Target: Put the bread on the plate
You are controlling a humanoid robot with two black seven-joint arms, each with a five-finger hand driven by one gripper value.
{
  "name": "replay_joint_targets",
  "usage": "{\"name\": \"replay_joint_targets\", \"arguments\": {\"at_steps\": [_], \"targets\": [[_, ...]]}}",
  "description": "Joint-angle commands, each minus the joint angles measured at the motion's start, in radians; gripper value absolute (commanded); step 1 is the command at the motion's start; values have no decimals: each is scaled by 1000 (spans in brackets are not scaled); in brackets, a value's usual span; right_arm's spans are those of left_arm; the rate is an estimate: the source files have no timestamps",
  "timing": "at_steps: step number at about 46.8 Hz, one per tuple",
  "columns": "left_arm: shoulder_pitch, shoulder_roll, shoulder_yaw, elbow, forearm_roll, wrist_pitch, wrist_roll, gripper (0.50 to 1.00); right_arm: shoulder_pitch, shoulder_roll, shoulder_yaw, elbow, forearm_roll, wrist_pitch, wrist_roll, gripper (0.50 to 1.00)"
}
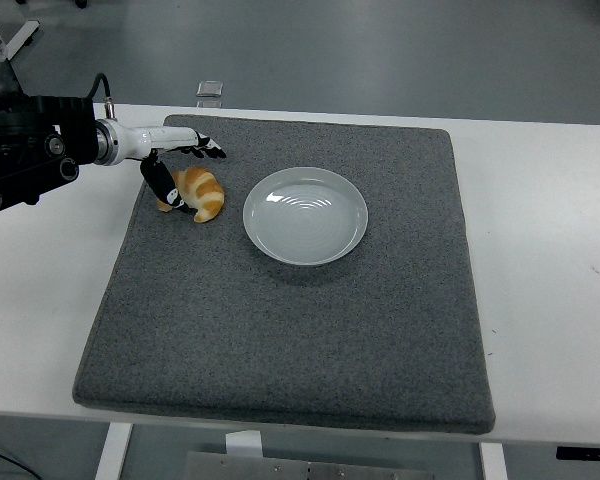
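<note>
A golden croissant (199, 191) lies on the grey mat (290, 330), just left of an empty white plate (304, 215). My left hand (180, 172) comes in from the left edge with its fingers spread around the croissant: the thumb reaches down over the croissant's near left side and the other fingers extend past its far side. The fingers are open and do not grip the bread. My right arm is out of view.
The grey mat covers most of the white table (550, 260). A small clear object (209, 89) lies on the floor beyond the table's far edge.
</note>
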Motion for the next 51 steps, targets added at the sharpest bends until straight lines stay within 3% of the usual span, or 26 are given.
{"name": "replay_joint_targets", "arguments": {"at_steps": [1, 8, 14, 19, 23, 40, 48, 51], "targets": [[2, -6, 33, 0, 16, 25, -1, 939, 1, 0, 0, 0, 0, 0, 0, 954], [3, -8, 51, 0, 16, 56, -1, 934, 1, 0, 0, 0, 0, 0, 0, 954], [3, -8, 51, 1, 18, 57, -1, 900, -1, 0, 0, 0, 0, 0, 0, 954], [5, -8, 57, 0, 25, 57, -2, 823, 1, 0, 0, 0, 0, 0, 0, 954], [3, -9, 79, 0, 47, 67, -2, 795, 1, 0, 0, 0, 0, 0, 0, 954], [29, -35, 83, -3, 111, 93, -4, 778, -1, 0, 0, 0, 0, 0, 0, 954], [29, -35, 82, -2, 166, 96, -4, 692, 1, 0, 0, 0, 0, 0, 0, 954], [28, -35, 82, -2, 166, 97, -4, 600, 1, 0, 0, 0, 0, 0, 0, 954]]}}
